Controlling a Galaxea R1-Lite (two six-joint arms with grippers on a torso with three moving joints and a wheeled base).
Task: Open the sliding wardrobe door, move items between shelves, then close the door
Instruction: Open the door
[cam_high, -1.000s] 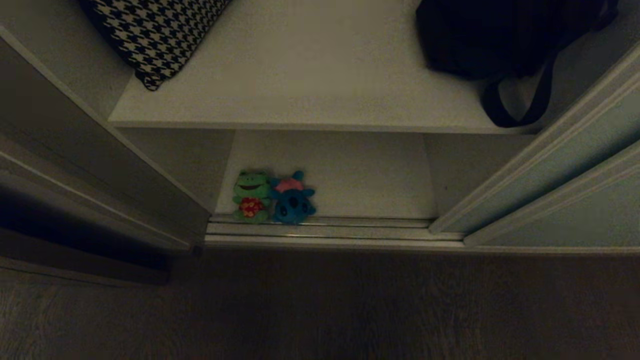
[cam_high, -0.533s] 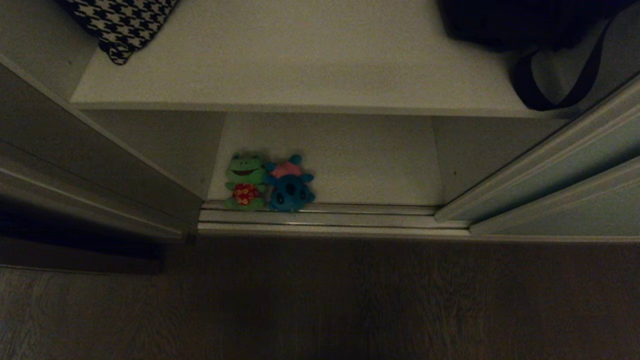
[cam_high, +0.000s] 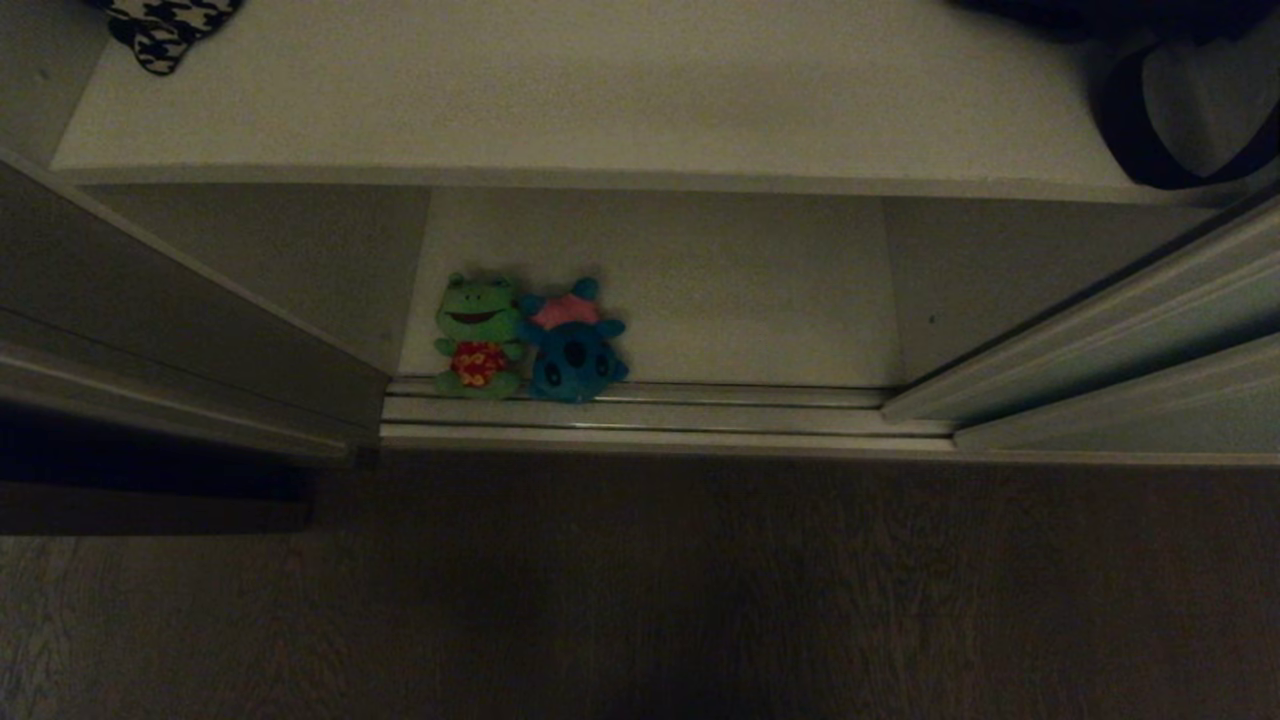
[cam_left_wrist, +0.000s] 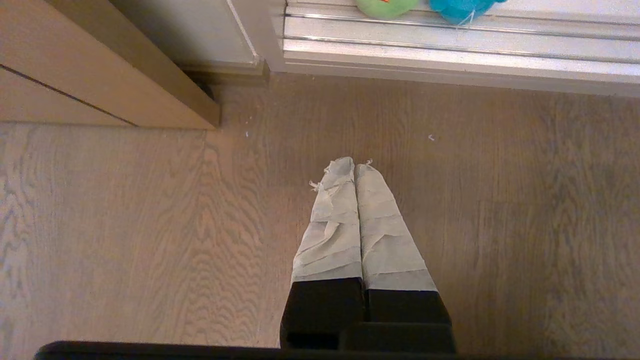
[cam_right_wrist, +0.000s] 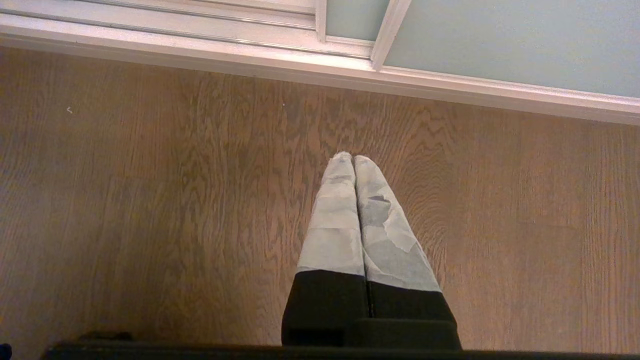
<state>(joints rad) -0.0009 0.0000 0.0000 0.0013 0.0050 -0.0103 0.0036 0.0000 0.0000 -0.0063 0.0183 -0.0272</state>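
Teal-blue plush with a pink torso, the blue toy (cam_high: 573, 347) sits at lower left of the open compartment in my head view, on the bottom shelf (cam_high: 720, 300) just behind the door track (cam_high: 660, 412). It touches a green frog toy (cam_high: 477, 335) on its left. It lies with its head toward the track and its pink body toward the back, long axis running front to back. Above them is the upper shelf (cam_high: 600, 90), with a houndstooth cushion (cam_high: 165, 25) at upper left and a dark bag strap (cam_high: 1150, 150) at upper right. The sliding wardrobe door (cam_high: 1130, 350) stands slid to the right.

My left wrist view shows what the head view lacks: my left gripper (cam_left_wrist: 354, 167), taped fingers pressed together, hanging over the wooden floor (cam_left_wrist: 125, 225); only the toys' lower edges peek in at the top.

My right wrist view shows my right gripper (cam_right_wrist: 353, 159), fingers likewise together, above the floor, the pale grey-green door at upper right.
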